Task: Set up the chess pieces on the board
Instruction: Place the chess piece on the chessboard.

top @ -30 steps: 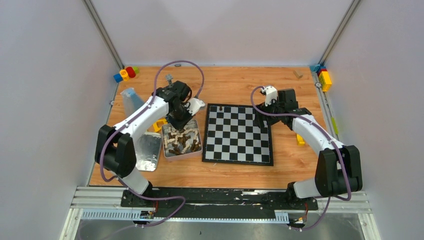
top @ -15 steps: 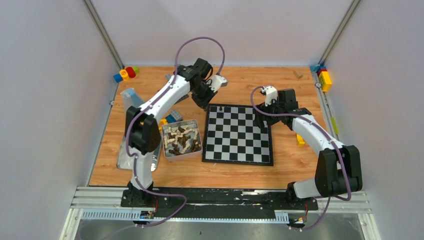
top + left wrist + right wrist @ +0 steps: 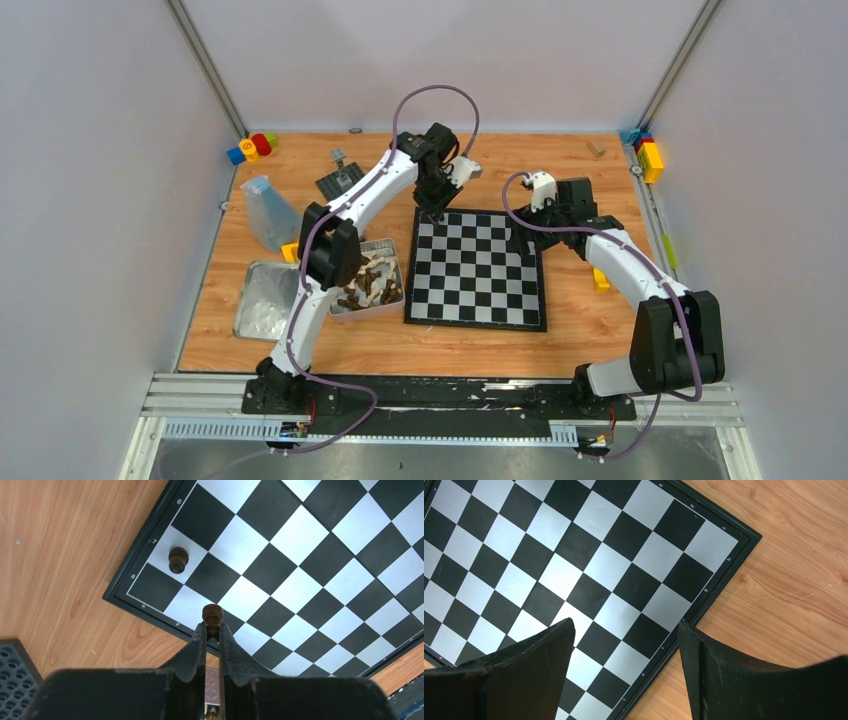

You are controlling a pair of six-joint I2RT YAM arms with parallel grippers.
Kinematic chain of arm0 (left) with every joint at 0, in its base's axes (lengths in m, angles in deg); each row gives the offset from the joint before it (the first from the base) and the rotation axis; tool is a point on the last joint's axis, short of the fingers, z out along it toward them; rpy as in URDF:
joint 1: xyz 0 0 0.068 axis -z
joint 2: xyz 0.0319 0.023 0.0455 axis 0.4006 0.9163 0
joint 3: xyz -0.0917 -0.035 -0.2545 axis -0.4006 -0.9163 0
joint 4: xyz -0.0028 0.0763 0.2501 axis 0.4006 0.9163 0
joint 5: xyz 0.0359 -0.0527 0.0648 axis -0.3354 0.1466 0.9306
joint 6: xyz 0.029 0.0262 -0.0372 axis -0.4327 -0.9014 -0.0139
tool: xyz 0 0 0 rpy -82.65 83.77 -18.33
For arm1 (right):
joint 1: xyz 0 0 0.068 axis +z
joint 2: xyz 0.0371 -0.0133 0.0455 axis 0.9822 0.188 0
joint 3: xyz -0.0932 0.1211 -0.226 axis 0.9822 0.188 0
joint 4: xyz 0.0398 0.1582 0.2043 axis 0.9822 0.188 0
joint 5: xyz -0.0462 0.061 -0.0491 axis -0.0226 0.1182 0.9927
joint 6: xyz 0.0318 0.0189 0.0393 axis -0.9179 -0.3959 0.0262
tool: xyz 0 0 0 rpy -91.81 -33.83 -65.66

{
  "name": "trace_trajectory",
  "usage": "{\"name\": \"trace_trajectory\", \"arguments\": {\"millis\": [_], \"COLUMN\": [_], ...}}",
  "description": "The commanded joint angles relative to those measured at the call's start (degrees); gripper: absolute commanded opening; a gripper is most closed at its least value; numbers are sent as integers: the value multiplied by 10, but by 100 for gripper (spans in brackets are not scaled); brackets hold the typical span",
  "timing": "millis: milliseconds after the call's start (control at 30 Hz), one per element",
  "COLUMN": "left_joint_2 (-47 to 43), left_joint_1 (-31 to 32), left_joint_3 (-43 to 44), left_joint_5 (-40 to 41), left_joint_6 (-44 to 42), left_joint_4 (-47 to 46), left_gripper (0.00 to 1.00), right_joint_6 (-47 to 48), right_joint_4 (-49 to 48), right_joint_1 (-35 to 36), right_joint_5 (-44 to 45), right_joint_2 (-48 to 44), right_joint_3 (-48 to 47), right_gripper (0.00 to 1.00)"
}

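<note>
The board (image 3: 480, 285) lies flat at the table's middle, also seen in the left wrist view (image 3: 300, 555) and the right wrist view (image 3: 574, 555). My left gripper (image 3: 437, 210) (image 3: 212, 626) hangs over its far-left corner, shut on a dark brown pawn (image 3: 212, 614) whose head sticks out past the fingertips. Another dark brown pawn (image 3: 178, 560) stands on a white square near that corner. The other chess pieces (image 3: 368, 278), brown and cream, lie heaped in a metal tin (image 3: 365, 313) left of the board. My right gripper (image 3: 521, 243) (image 3: 624, 635) is open and holds nothing above the far-right corner.
The tin's lid (image 3: 262, 300) lies at the near left, a bluish see-through container behind it. A dark studded baseplate (image 3: 340, 182) sits at the far left. Coloured bricks (image 3: 252, 147) (image 3: 648, 155) fill both far corners, and a yellow brick (image 3: 600, 280) lies right of the board.
My left arm has swung from above the tin to the board's far-left corner, carrying the pawn. The right arm has not moved.
</note>
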Motion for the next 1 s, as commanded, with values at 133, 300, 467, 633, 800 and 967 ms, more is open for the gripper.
{"name": "trace_trajectory", "arguments": {"millis": [133,300,467,633,800,967], "left_joint_2": [36,50,57,65,71,74], "left_joint_1": [16,18,20,21,24,26], "left_joint_3": [53,67,69,78,84,85], "left_joint_5": [-4,7,15,12,14,23], "left_joint_6": [12,9,8,8,7,6], "left_joint_4": [9,8,2,1,2,5], "left_gripper": [12,13,15,16,18,18], "right_joint_6": [2,3,3,3,2,2], "right_joint_4": [-24,-25,-26,-25,-25,-25], "right_joint_1": [-4,-4,-4,-5,-5,-5], "right_joint_5": [-1,0,0,1,3,3], "right_joint_2": [-12,-14,-13,-13,-12,-12], "right_joint_3": [1,3,3,4,5,5], "right_gripper": [76,76,76,76,76,76]}}
